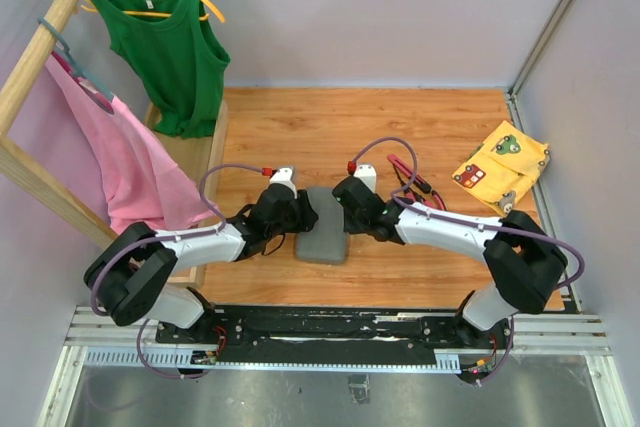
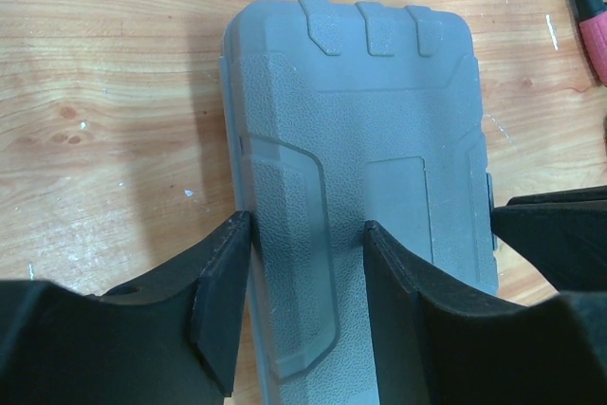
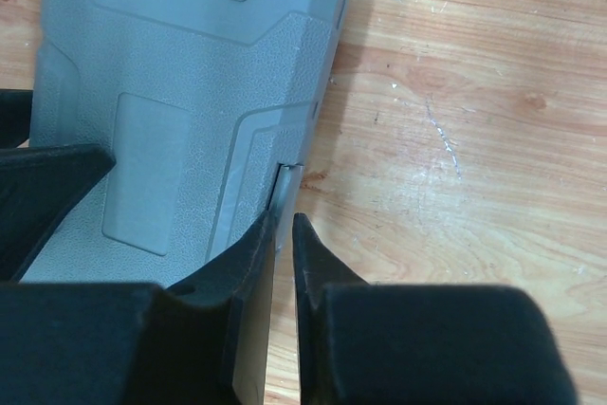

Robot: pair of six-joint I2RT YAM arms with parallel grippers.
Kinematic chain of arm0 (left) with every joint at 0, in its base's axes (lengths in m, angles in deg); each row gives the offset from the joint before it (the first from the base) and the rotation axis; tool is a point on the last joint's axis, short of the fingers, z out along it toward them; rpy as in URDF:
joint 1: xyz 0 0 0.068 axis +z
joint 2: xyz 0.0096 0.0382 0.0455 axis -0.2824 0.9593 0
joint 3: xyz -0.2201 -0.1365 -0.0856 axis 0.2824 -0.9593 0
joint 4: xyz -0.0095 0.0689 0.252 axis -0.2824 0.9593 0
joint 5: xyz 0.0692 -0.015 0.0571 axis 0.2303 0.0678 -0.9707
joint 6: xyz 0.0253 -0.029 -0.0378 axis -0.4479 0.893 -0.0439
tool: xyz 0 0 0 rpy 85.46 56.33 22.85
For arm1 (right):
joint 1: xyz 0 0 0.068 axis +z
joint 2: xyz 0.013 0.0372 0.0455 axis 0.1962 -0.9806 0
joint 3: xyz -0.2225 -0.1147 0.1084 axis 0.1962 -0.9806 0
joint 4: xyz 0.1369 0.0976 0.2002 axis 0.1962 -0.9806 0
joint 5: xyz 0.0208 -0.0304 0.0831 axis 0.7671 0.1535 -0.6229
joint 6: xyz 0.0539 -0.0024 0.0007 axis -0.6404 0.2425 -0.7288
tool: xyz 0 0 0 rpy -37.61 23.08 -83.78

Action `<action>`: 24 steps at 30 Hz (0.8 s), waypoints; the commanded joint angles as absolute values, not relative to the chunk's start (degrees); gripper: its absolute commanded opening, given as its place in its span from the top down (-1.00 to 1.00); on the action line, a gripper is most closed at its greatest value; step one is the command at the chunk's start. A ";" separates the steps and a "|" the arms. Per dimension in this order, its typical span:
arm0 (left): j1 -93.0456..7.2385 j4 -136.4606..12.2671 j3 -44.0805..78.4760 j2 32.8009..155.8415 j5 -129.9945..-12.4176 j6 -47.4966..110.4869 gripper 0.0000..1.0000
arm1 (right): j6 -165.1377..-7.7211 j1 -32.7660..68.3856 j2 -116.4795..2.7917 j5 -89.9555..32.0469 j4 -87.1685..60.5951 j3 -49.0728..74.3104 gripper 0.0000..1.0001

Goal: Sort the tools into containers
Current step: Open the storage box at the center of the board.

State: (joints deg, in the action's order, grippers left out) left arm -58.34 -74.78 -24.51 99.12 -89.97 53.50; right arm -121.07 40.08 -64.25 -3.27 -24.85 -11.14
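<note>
The left gripper [image 2: 308, 305] stands spread, one finger at the grey case's [image 2: 360, 139] left side, the other on its lid. The right gripper [image 3: 283, 253] is narrow at the case's right lip; I cannot tell whether it pinches. The closed case lies mid-counter toward the near edge, with the pink-handled tools [image 1: 415, 185] just right of it.

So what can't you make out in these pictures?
1. Inside of the grey case: the lid is shut in all views.
2. Red-handled hand tools: in the top view they are too small to tell apart and partly behind the right arm; the left wrist view cuts one pink handle at the edge.
3. Right arm's tool: whether it pinches the case's side tab; its own fingers hide the contact.
</note>
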 commanded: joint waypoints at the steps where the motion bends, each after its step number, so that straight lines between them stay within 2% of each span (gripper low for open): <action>1: -58.59 -64.87 -25.57 102.11 -93.13 52.61 0.50 | -119.24 39.89 -63.99 2.77 -36.73 -14.70 0.76; 16: -58.59 -64.30 -25.09 102.59 -93.55 52.86 0.51 | -118.09 37.16 -54.38 2.15 -35.79 -19.78 0.73; 19: -58.59 -64.39 -25.09 102.62 -93.53 52.75 0.52 | -115.57 37.12 -50.11 -0.16 -31.03 -20.92 0.56; 24: -58.59 -64.73 -25.30 102.49 -93.44 52.79 0.52 | -116.39 36.91 -45.41 -5.46 -22.51 -23.87 0.13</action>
